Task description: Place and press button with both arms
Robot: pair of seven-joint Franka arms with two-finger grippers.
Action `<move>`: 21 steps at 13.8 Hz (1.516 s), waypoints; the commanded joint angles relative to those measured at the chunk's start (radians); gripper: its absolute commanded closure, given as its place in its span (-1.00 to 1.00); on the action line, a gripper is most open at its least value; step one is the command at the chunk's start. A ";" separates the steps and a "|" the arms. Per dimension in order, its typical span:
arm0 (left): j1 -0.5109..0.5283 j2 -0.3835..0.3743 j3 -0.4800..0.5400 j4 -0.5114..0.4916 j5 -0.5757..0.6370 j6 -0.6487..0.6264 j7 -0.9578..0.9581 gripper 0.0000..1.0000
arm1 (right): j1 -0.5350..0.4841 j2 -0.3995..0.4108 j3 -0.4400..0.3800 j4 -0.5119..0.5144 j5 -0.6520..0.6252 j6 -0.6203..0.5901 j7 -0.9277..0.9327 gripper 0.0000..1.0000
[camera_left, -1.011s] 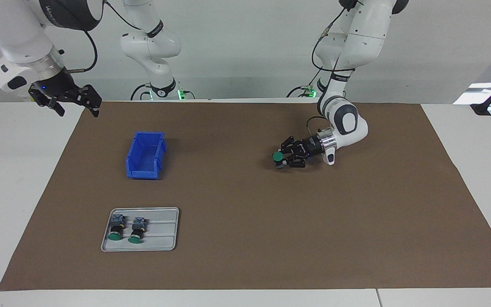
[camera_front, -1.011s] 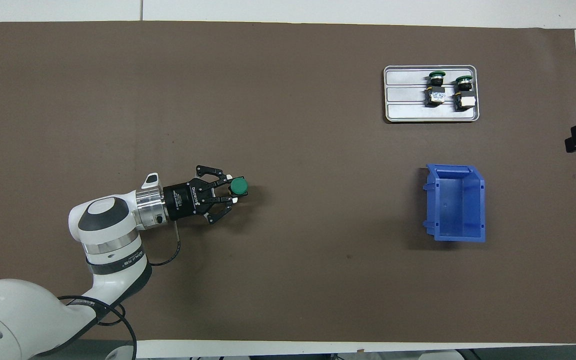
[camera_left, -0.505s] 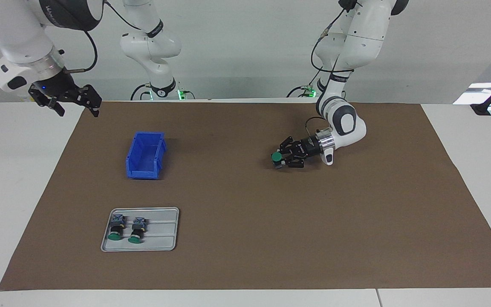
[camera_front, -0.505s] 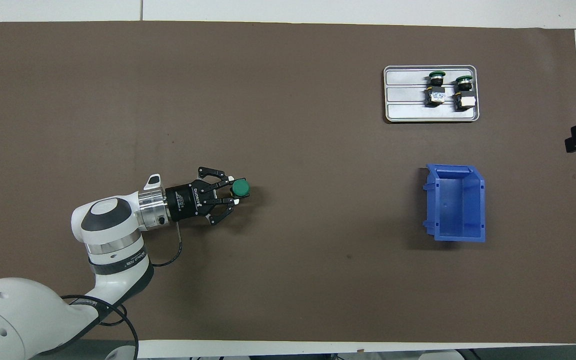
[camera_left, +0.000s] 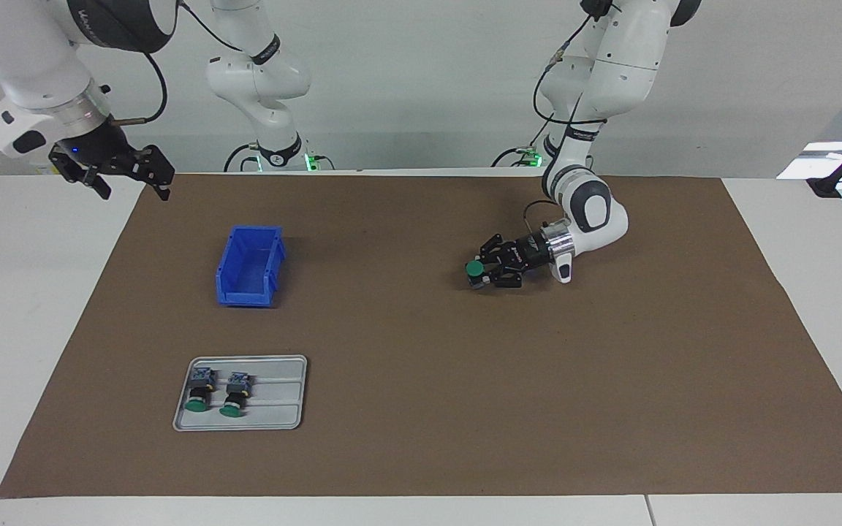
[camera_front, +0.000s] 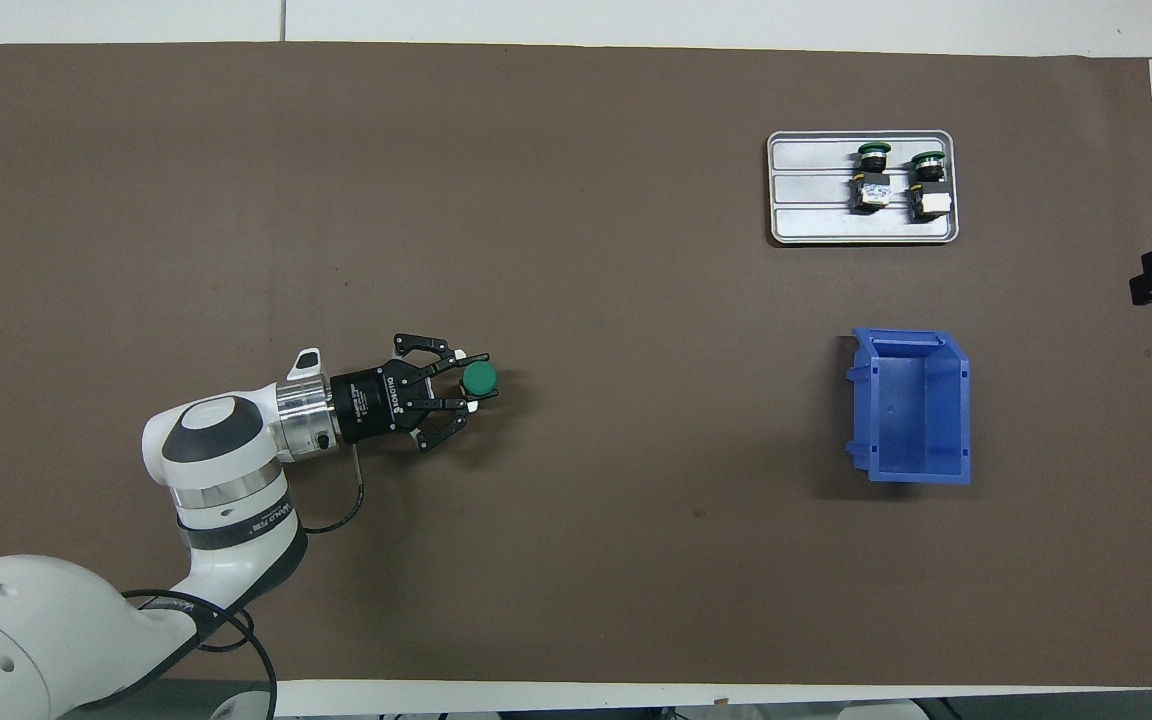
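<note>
**Button being let go cap-up, low over the mat**

Low over the brown mat (camera_left: 421, 409), toward the left arm's end of the bench, I have the left end effector (camera_left: 485, 273) opening around the button (camera_left: 474, 269), green cap upward, I judge so a press can come from above. The right end effector (camera_left: 132, 179) waits high over its corner; its grip is open.

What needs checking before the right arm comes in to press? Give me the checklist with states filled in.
1. Button sits between the left gripper fingers: ok.
2. Green cap faces up, uncovered: ok.
3. Button base resting on the brown mat: cannot tell.
4. Right gripper over the button: not ok, it waits over the table edge at the right arm's end.
5. Blue bin and tray with two spare buttons apart from the left gripper's button: ok.
</note>
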 commanded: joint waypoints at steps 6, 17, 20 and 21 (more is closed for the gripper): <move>0.014 -0.028 0.004 -0.018 -0.023 0.009 0.008 -1.00 | -0.001 -0.025 -0.001 -0.029 0.004 0.009 -0.008 -0.96; -0.018 -0.044 0.003 -0.019 -0.020 0.053 -0.002 -1.00 | -0.001 -0.025 -0.001 -0.029 0.004 0.009 -0.008 -0.96; -0.020 -0.073 0.003 -0.030 -0.017 0.056 -0.044 -1.00 | -0.001 -0.025 -0.001 -0.029 0.004 0.009 -0.008 -0.96; -0.033 -0.082 0.004 -0.030 -0.016 0.065 -0.078 -1.00 | -0.001 -0.025 -0.001 -0.029 0.004 0.009 -0.008 -0.96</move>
